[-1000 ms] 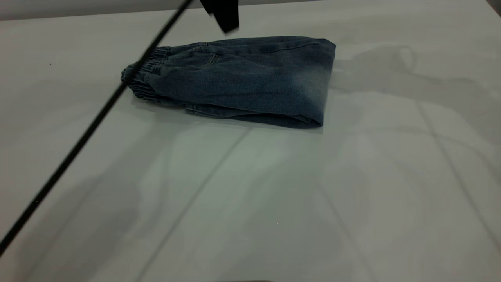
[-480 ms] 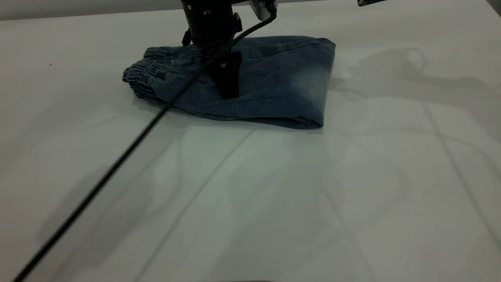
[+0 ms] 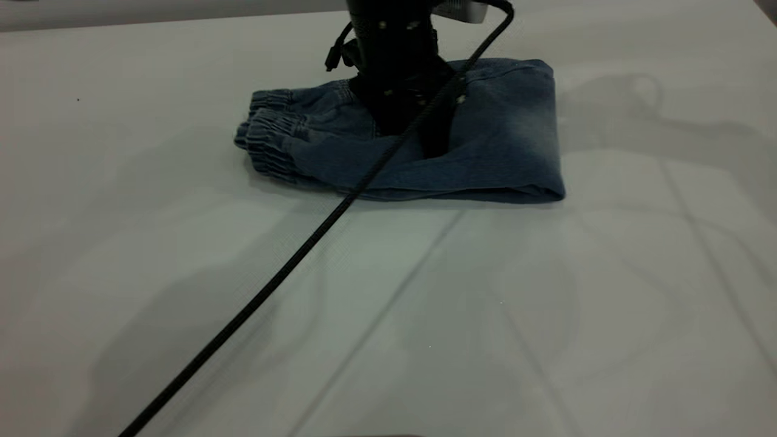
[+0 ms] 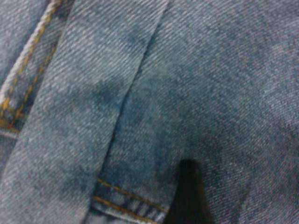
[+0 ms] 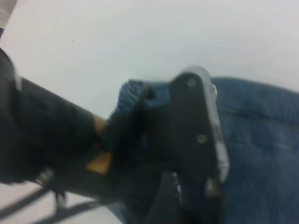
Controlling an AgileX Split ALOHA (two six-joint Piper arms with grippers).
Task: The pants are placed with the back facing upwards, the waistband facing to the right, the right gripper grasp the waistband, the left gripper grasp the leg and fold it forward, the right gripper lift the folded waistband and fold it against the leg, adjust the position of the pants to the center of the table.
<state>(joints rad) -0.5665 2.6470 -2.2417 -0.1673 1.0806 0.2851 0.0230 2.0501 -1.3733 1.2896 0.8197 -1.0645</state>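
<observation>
Left gripper (image 3: 434, 142) pressed down onto the folded blue washed-denim pants (image 3: 504, 139), near the middle of the bundle; finger opening not discernible, only one dark fingertip (image 4: 189, 196) visible against the cloth in the left wrist view. Right gripper not identifiable in any view; state not determinable. Black cable (image 3: 273, 279) trailing from the arm across the table toward the camera.

Step judged in hand: position adjustment toward table centre. Keep downward pressure even; slide slowly, flat to the surface; avoid dragging the top layer alone, lest the fold open.

Pants lying toward the far side of the large smooth white tabletop (image 3: 546, 315); gathered dark-blue elastic band (image 3: 270, 136) at the left end.

Count: one pants bundle; one gripper seen; one cable.
</observation>
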